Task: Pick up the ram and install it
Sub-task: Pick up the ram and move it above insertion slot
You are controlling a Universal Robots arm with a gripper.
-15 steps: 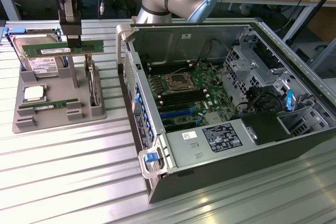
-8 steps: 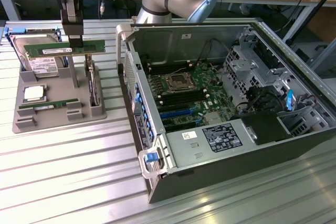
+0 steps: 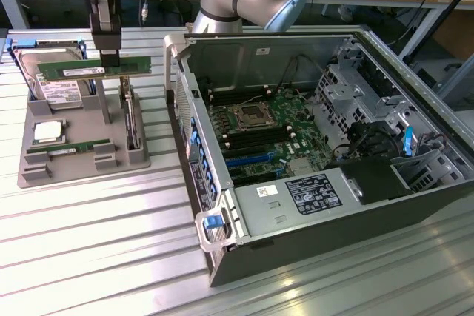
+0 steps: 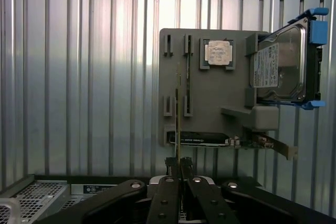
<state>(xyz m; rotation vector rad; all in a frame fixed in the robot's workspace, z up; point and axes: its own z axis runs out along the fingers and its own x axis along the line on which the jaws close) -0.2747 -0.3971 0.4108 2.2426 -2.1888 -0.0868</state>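
Note:
The ram (image 3: 95, 70), a long green stick with a white label, hangs level in the air above the grey parts holder (image 3: 81, 159) at the exterior view's left. My gripper (image 3: 109, 58) is shut on its upper edge, a little right of its middle. In the wrist view the ram (image 4: 177, 119) appears edge-on as a thin line running out from between the closed fingertips of my gripper (image 4: 178, 163). The open computer case (image 3: 415, 205) stands to the exterior view's right, with the motherboard (image 3: 259, 127) and its long memory slots (image 3: 222, 120) exposed.
The holder also carries a silver hard drive (image 3: 52, 86) in a blue frame, a square processor chip (image 3: 47, 132), another green stick (image 3: 63, 151) standing on edge and an upright card (image 3: 132, 120). The case's near wall (image 3: 185, 109) stands between the holder and the motherboard.

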